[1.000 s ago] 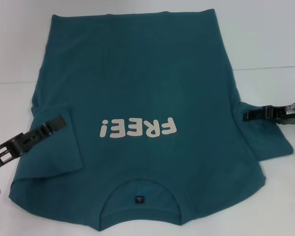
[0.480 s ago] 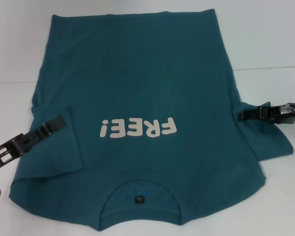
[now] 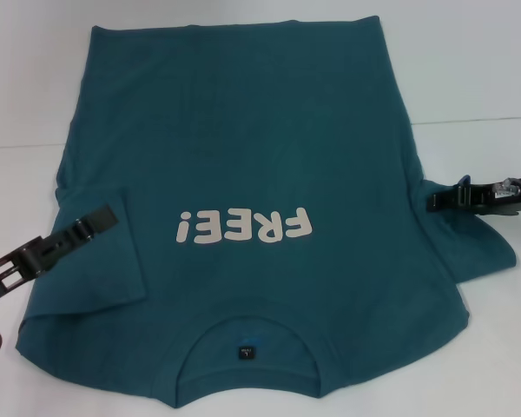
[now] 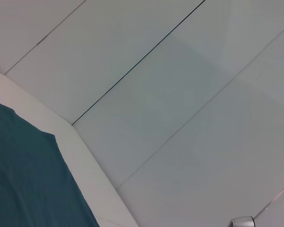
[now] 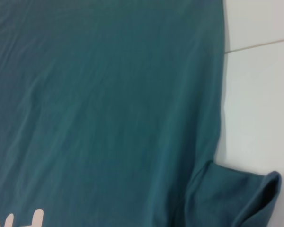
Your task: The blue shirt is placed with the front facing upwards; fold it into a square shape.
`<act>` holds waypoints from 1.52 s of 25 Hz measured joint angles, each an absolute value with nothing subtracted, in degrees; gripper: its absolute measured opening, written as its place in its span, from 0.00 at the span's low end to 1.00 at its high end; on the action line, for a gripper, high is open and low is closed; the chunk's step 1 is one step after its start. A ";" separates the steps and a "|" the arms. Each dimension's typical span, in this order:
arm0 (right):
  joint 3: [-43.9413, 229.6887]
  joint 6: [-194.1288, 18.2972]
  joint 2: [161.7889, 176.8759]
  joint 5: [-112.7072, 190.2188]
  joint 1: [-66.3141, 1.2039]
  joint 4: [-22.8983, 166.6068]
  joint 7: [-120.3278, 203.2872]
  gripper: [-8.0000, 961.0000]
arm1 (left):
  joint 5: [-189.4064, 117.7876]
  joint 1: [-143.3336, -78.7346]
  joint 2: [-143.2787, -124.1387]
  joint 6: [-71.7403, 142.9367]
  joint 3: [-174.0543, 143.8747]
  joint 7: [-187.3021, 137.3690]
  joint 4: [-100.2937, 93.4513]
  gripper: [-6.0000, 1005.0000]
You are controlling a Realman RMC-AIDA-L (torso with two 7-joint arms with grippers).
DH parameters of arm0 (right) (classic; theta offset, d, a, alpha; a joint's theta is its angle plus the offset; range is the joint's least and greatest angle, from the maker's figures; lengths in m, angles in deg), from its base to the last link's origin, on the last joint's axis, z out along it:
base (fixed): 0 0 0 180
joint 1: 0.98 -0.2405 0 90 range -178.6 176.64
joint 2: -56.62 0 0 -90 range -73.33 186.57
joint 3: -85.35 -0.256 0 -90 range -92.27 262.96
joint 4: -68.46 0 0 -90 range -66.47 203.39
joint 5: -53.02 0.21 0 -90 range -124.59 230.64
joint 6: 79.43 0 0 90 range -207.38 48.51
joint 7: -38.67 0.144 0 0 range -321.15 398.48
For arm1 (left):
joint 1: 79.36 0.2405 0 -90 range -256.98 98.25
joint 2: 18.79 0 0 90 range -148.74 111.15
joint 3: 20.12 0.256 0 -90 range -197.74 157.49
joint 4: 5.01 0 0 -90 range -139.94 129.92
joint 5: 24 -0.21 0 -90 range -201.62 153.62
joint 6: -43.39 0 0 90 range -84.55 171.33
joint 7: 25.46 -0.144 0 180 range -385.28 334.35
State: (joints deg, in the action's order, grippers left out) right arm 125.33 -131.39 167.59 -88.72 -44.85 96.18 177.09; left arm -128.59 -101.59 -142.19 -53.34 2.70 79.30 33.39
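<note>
While blue shirt [image 3: 260, 174] lies flat | left gripper [image 3: 100, 219] above folded sleeve | right gripper [image 3: 438, 201] at sleeve | grip unclear

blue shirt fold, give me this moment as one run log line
blue shirt: flat, front up, left sleeve folded in | left tool: over left sleeve | right tool: at right sleeve edge | fold: barely started

White lettering "FREE!" [image 3: 243, 227] stands across the chest of the blue shirt [image 3: 243, 113], upside down in the head view. Neck label [image 3: 244, 352] inside the collar: print too small to read.
</note>
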 joint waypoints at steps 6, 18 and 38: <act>125.42 -131.20 167.41 -90.26 -45.20 96.12 178.47 0.47 | -128.59 -101.55 -142.19 -53.43 2.64 79.30 33.39 0.79; 125.43 -131.56 167.27 -90.51 -44.68 96.39 178.98 0.12 | -128.59 -101.60 -142.19 -53.25 2.64 79.30 33.39 0.80; 124.89 -136.54 166.88 -93.43 -41.01 105.61 182.96 0.04 | -127.27 -101.27 -142.19 -53.46 2.64 79.30 33.31 0.79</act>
State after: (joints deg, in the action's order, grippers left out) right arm 124.89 -136.54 166.88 -93.43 -41.01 105.61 182.96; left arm -127.27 -101.27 -142.19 -53.46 2.64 79.30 33.31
